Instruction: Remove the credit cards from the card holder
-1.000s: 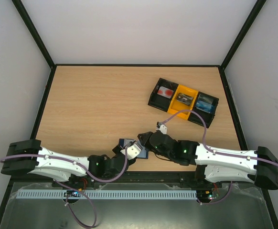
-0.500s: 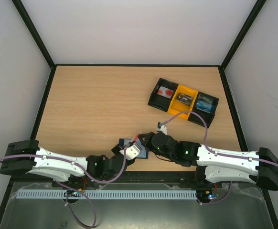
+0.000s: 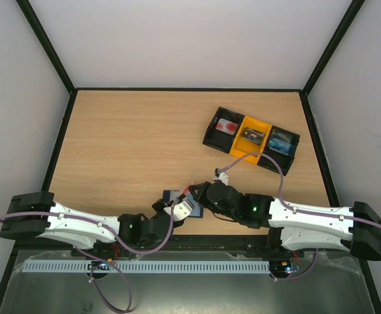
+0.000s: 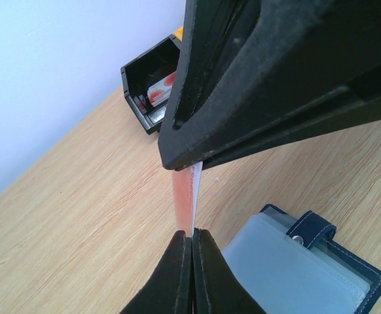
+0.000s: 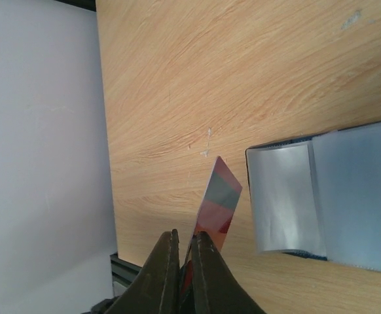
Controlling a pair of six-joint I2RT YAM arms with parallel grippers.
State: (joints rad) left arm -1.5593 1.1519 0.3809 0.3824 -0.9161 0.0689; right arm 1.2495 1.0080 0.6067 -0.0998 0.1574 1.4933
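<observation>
The right hand [image 5: 186, 237] pinches a credit card [image 5: 218, 196] (red marks showing) above the counter [image 5: 243, 65]. The left hand [image 4: 192, 233] clamps it too, beside the open card holder [image 5: 347, 196].

table [image 3: 131, 144] was light wood with wavy brownish grain. card holder [image 4: 347, 258] was dark navy round the outside, pockets a pale frosted blue-grey. the pink card [image 5: 218, 196] looked pinkish along its edge, and red with a grey band on its face. tray [image 3: 209, 135] went black, yellow, black, with red spots on something pale in the left bin and blue in the right one. left gripper [image 4: 192, 237] and right gripper [image 5: 185, 241] were plain black, left arm [image 3: 79, 226] and right arm [image 3: 308, 214] white with black joints.
</observation>
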